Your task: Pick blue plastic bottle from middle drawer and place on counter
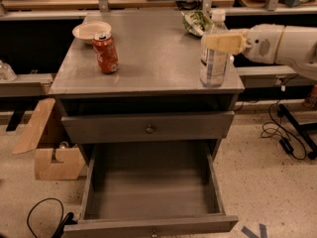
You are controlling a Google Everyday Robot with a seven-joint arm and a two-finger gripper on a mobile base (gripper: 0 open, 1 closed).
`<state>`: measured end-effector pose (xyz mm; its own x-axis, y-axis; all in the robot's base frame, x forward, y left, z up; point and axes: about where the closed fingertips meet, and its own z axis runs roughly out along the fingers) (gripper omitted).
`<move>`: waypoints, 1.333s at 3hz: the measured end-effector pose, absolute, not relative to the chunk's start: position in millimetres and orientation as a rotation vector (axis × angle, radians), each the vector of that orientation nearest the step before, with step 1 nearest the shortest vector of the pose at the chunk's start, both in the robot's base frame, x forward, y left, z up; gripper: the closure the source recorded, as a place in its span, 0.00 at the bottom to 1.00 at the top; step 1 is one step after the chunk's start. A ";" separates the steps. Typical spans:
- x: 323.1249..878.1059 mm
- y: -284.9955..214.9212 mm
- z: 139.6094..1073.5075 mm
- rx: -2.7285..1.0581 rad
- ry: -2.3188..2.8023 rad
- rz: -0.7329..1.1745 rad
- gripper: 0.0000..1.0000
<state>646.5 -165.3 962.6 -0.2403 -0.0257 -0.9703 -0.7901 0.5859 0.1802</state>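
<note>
My gripper (214, 42) is clamped around the upper part of the small clear plastic bottle with white cap and pale bluish label (214, 69), holding it upright. The bottle is well to the right of the red soda can (106, 52), at the front right corner of the flat grey cabinet-top surface (158, 58). I cannot tell whether its base touches. Below the can, lower and nearer, the wide grey middle drawer (153, 187) stands pulled out. A round white bowl (91, 31) sits just behind the can.

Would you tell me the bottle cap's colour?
White, in camera view; the end effector holds the bottle at the counter's edge.
</note>
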 end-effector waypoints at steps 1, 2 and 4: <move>679.0 -157.8 987.0 -0.613 1.652 0.801 1.00; 709.9 -145.4 982.6 -0.571 1.644 0.774 1.00; 741.4 -140.8 937.3 -0.526 1.643 0.764 1.00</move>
